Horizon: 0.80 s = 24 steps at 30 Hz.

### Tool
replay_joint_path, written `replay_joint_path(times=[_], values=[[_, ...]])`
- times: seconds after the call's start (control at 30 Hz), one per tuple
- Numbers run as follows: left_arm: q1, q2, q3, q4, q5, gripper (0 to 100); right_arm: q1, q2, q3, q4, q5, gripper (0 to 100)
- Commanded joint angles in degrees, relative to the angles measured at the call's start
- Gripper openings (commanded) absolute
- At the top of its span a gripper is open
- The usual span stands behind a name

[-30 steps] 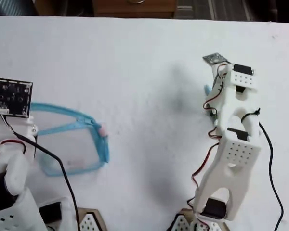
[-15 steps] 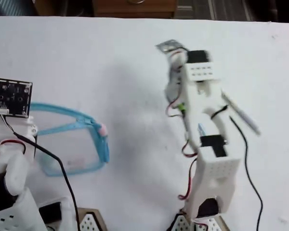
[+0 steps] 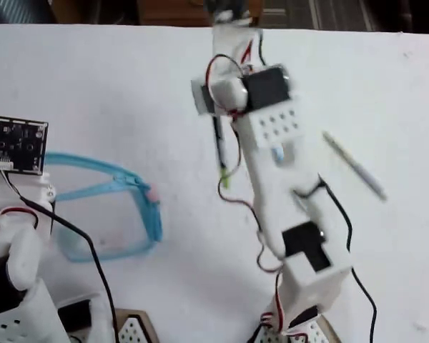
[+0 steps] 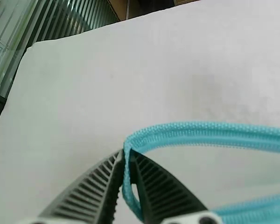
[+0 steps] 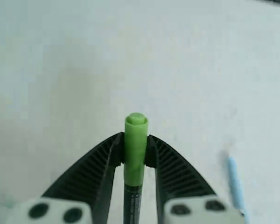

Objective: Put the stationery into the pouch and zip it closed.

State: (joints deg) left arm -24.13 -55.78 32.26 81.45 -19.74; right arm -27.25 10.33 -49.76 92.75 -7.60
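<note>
While the left gripper point(image 4: 127, 161) pinches the pouch point(image 4: 205, 131) rim, the right gripper point(image 5: 135, 151) clamps a green pen point(image 5: 136, 133). Pouching and zipping remain

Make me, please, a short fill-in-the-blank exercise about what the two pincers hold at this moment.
1. The right pincer grips a pen with a ___ cap.
2. The left pincer is shut on the ___ edge of the pouch.
3. A second pen lies loose on the ___ table.
Missing words: green; blue; white.
</note>
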Motion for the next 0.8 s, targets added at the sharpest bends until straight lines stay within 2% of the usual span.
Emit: replay_joint_path(times=[0.0,0.1,0.3,0.43,0.63,0.77], values=[[-0.84,2.15,13.27,1.67,0.62,2,-3.38,-7.69,-10.73,-0.66,-9.05,1.7],[-0.84,2.15,13.27,1.58,0.62,2,-8.31,-12.70,-15.82,-0.84,-12.13,1.7],[-0.84,2.15,13.27,1.58,0.62,2,-18.24,-18.86,-16.00,-5.93,-12.04,1.7],[-0.66,2.15,13.36,1.58,0.62,2,-20.97,-17.54,-10.20,-10.59,-11.52,1.7],[-0.75,2.15,13.36,1.49,0.62,2,-24.22,-12.88,-2.55,-24.40,-11.52,1.7],[-0.75,2.15,13.36,1.58,0.62,2,-24.84,-11.82,3.78,-27.30,-11.52,1.7]])
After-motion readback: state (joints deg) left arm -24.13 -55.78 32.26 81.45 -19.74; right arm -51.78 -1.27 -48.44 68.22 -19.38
